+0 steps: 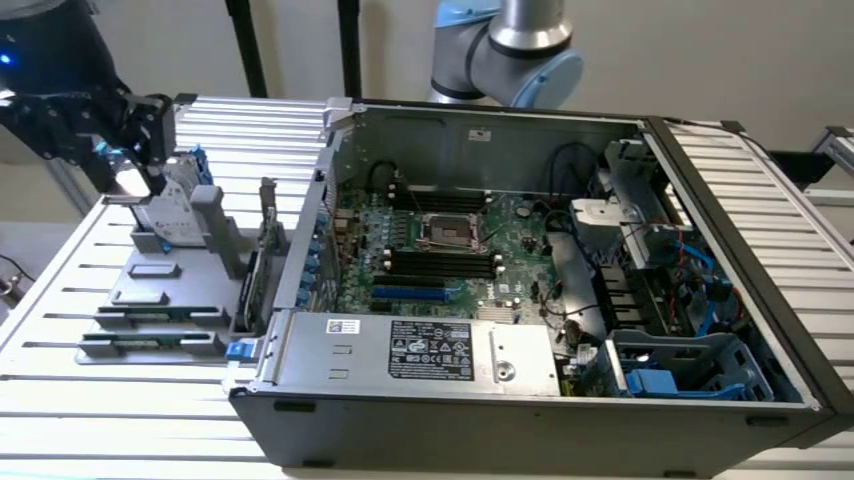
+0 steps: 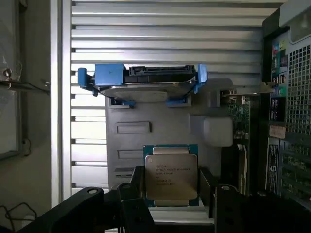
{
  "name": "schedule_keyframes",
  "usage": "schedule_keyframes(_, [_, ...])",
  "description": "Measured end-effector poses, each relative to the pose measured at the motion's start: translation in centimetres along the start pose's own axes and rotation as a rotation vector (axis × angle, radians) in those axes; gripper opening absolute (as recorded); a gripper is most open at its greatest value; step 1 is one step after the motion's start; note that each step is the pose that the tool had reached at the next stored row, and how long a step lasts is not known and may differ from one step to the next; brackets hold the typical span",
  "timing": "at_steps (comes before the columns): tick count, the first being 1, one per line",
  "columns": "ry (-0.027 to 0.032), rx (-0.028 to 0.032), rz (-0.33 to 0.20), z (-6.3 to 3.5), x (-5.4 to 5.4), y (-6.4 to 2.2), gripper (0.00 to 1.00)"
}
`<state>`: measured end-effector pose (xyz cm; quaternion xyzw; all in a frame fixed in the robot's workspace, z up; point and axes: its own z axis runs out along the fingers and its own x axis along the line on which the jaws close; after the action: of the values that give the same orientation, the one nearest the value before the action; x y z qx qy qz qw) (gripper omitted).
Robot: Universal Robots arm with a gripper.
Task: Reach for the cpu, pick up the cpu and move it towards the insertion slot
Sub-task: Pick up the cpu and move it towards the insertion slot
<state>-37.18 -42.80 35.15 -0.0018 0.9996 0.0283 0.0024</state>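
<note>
cpu (image 2: 171, 174) edges tight in pincer (image 2: 171, 180)

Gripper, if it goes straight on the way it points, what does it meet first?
Probably the grey holder, behind the held cpu in the wrist view; depth is unclear.

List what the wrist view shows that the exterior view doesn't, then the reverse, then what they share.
Wrist view: lettering on the chip, with fingers flanking it. Exterior view: the motherboard with its square socket, well apart from the chip. Both: the gripper, the chip in it, and the hard drive in its blue bracket.
</note>
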Motion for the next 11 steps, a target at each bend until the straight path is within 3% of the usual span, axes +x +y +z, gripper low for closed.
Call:
schedule_keyframes(5, [0.0002,-0.0156,-0.003,-1.76,-2.2,0.01,0.55])
schedule_keyframes(11, [0.0001,-0.043,-0.006,-2.89,-4.9,0.02,0.55])
